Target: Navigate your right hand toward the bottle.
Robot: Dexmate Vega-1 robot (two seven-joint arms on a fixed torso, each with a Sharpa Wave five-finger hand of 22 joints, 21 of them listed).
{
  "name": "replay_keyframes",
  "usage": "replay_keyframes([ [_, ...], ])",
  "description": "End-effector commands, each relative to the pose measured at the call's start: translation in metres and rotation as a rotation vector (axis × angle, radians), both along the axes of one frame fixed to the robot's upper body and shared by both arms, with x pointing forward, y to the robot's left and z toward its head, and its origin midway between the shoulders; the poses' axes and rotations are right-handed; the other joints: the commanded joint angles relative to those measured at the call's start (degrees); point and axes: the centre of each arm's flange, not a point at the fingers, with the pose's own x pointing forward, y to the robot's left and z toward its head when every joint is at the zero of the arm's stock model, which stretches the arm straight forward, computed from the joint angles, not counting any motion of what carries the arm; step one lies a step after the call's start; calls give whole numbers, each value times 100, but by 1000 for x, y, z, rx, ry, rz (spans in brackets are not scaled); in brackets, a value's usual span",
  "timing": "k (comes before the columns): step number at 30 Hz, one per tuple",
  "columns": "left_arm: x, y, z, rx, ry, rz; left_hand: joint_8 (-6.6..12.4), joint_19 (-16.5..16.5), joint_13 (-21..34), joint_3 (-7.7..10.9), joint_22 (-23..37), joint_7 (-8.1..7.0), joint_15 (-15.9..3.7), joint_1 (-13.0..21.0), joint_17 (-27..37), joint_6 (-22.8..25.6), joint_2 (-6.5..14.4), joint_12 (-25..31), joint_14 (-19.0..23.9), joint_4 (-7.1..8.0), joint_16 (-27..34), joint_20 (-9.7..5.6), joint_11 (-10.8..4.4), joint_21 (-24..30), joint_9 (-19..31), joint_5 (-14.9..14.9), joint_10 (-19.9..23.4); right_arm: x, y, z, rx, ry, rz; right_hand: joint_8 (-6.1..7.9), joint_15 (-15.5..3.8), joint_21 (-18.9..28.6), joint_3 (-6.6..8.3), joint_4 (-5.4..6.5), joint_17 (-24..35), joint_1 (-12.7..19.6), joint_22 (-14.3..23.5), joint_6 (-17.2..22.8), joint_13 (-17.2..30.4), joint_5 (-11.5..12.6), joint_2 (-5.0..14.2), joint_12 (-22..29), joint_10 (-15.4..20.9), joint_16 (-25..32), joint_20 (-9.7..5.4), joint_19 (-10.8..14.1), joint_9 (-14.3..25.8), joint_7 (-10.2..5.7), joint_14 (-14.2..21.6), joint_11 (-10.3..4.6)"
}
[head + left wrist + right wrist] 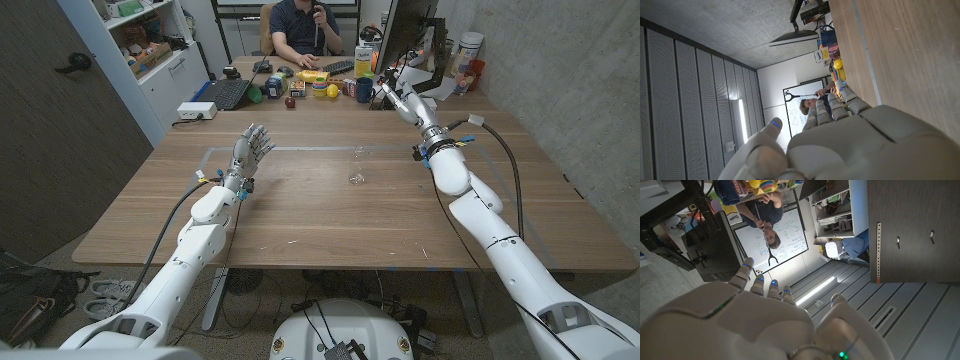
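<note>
In the head view a yellow-and-white carton stands among clutter at the far end of the wooden table. My right hand reaches out over the far right of the table. It is a little to the right of the carton and nearer to me, and it holds nothing. The right wrist view has this hand with its fingers apart. My left hand stands upright over the left middle of the table, fingers spread and empty. The left wrist view looks over this hand's palm.
A dark blue mug sits between my right hand and the carton. Fruit and toys, a laptop, a white box and a monitor crowd the far end. A person sits behind it. A small clear object lies mid-table.
</note>
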Motion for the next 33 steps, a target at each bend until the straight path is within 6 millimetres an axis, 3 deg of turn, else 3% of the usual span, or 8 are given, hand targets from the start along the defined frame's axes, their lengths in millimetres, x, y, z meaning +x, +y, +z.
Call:
replay_keyframes([
  [1, -1, -1, -1, 0, 3, 2, 39, 53, 27, -1, 8, 51, 9, 11, 19, -8, 543, 29, 20, -3, 26, -15, 15, -22, 21, 42, 46, -13, 27, -2, -172, -75, -162, 21, -1, -31, -42, -31, 0, 37, 13, -56, 26, -10, -97, -7, -71, -9, 70, 105, 16, -61, 15, 7],
  [10, -2, 0, -2, -4, 4, 7, 40, 55, 27, -5, 9, 51, 11, 9, 19, -6, 544, 28, 18, -2, 25, -13, 12, -32, 21, 43, 45, -14, 52, -5, -297, -104, -226, 37, -15, -43, -74, -114, -5, 143, 4, -93, 23, 10, -168, -3, -142, 10, 99, 272, 14, -131, 67, 2],
  [14, -2, 1, -2, -7, 4, 10, 41, 61, 27, -8, 9, 48, 11, 9, 19, -5, 545, 29, 20, -1, 26, -15, 11, -37, 21, 43, 47, -13, 61, -5, -341, -108, -228, 62, -64, -107, -37, -199, -10, 302, -9, -91, 14, 37, -119, 3, -215, 2, 106, 333, 7, 50, 58, -121],
  [18, -2, 1, -2, -8, 6, 9, 40, 62, 27, -11, 10, 48, 12, 8, 19, -7, 545, 28, 20, -1, 26, -15, 8, -42, 21, 44, 45, -13, 68, -7, -386, -121, -236, 70, -91, -131, -3, -239, -12, 387, -13, -86, 10, 44, -65, 9, -236, 8, 102, 377, 5, -5, 79, -136],
  [19, -2, 1, -3, -8, 6, 9, 40, 63, 27, -11, 10, 49, 13, 8, 19, -7, 545, 29, 20, -1, 26, -16, 10, -42, 21, 44, 47, -13, 70, -7, -399, -125, -241, 107, -117, -135, 33, -314, -16, 517, -12, -2, 4, 50, -31, 47, -164, 35, 89, 506, 0, -12, 160, -157],
  [27, -1, 1, -3, -11, 6, 12, 39, 61, 27, -16, 10, 52, 16, 7, 20, -10, 545, 27, 16, 0, 25, -13, 9, -53, 21, 45, 43, -11, 84, -13, -493, -122, -254, 138, -235, -162, 87, -497, -26, 811, -25, 140, -9, 56, -2, 74, -92, 66, 83, 855, -9, -186, 316, -296],
  [33, -2, 1, -3, -11, 8, 13, 39, 63, 27, -19, 11, 50, 11, 7, 20, -11, 546, 27, 19, 1, 26, -13, 6, -61, 21, 45, 41, -6, 94, -21, -575, -64, -236, 158, -317, -172, 80, -572, -32, 916, -30, 295, -15, 49, -10, 89, -13, 73, 79, 1095, -13, -285, 402, -347],
])
